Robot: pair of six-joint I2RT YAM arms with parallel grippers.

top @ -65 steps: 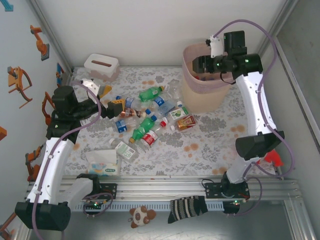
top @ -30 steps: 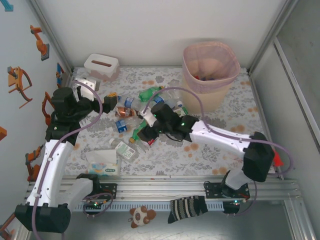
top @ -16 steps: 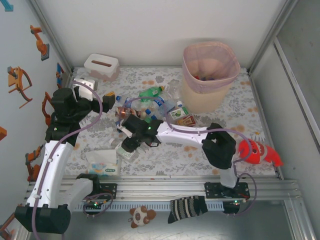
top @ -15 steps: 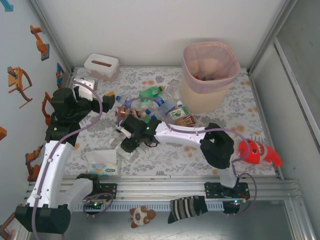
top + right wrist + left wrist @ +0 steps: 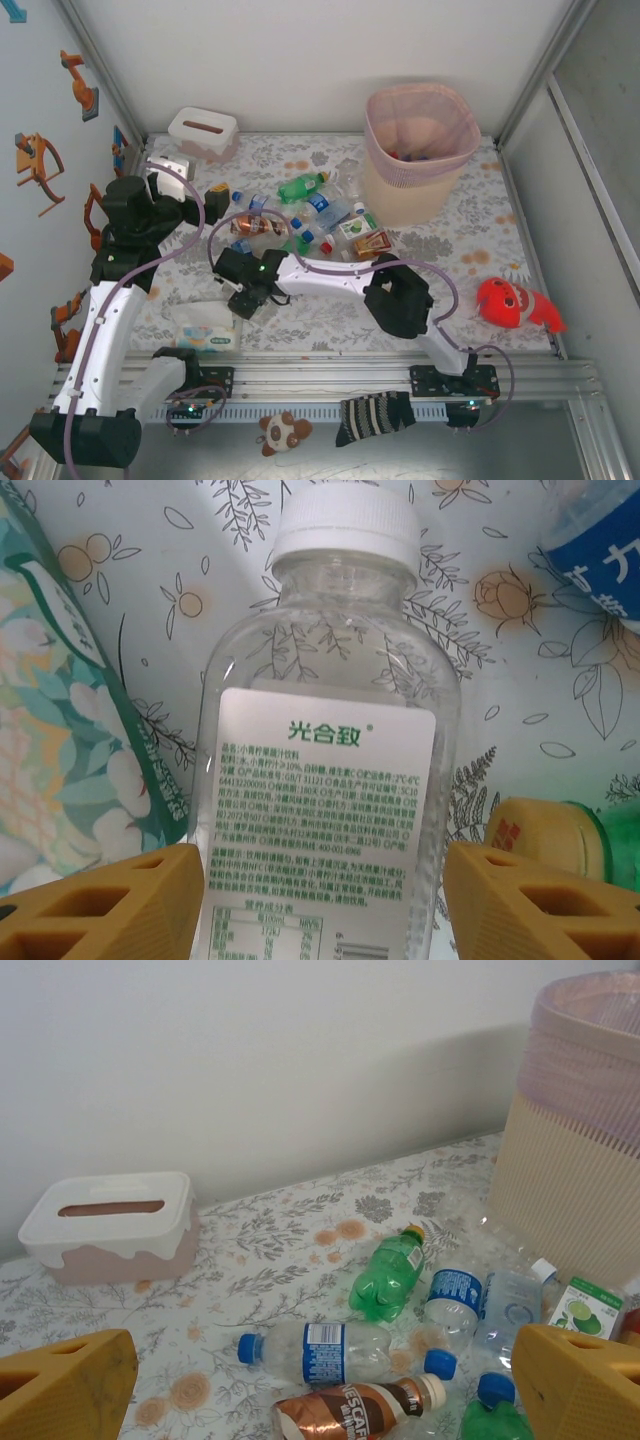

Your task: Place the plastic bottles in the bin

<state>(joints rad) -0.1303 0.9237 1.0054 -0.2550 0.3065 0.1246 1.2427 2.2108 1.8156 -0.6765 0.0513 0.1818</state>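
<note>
- Lying flat on the flowered cloth of the counter, a clear bottle shows squarish shoulders, a white screw cap and a white label printed in green.
- Soft and crinkly, the tissue pack, printed in green and white, sits just beside one flank of that bottle. A yellow cap with red print pokes in near the other flank.
- The right gripper is down over the clear bottle with its jaws apart. One chunky orange-yellow finger sits at each side of the bottle's lower half, and the cap end lies beyond the fingertips. The fingers sit tight beside the plastic, but I cannot tell whether they touch it.
- The other plastic bottles lie in a loose heap mid-counter, glossy green and clear, with blue, brown and red wraps.
- The bin stands at the far right of the heap, well apart from the straddled bottle. It is tall and beige with finely slatted walls, rounded corners and a thin pink liner folded over the rim.
- The left gripper hangs at the heap's left edge, jaws spread wide with nothing between them. It faces a blue-capped bottle and a green bottle.
- A low tissue box with a white slotted lid sits at the far left.
</note>
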